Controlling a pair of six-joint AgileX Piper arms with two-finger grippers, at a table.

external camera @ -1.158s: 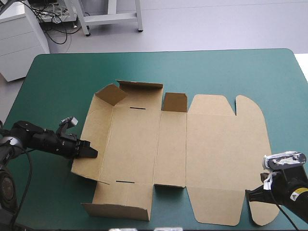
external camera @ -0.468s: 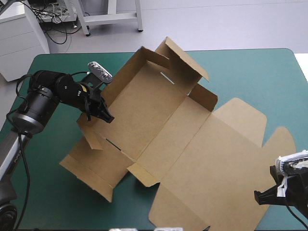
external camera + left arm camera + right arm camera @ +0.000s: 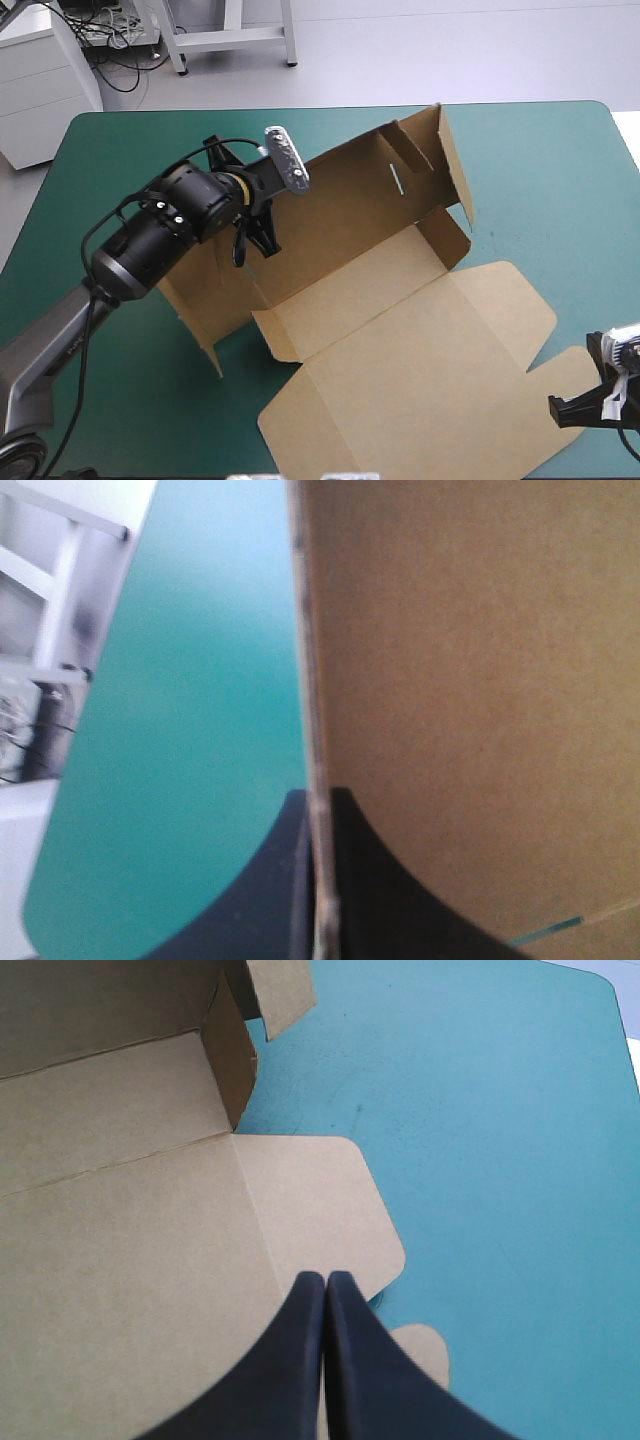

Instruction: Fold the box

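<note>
- One long side of the brown box (image 3: 350,210) is lifted off the table (image 3: 540,170) and tilts steeply. Short end walls stand at its far corner, and the rest lies flat toward the near right edge.
- Left gripper (image 3: 318,810) is clamped on the raised board's edge, one black finger on each side.
- Right gripper (image 3: 326,1282) has its fingers pressed together, apparently gripping nothing, above the flat lid (image 3: 130,1260) near its rounded flap (image 3: 330,1200).
- My judgement is that this is an early stage: no walls are tucked and no tray has formed.
- Board looks matte and stiff, creased along straight score lines, with a thin slot (image 3: 397,178) and rounded tabs. The teal-green cover is smooth.
</note>
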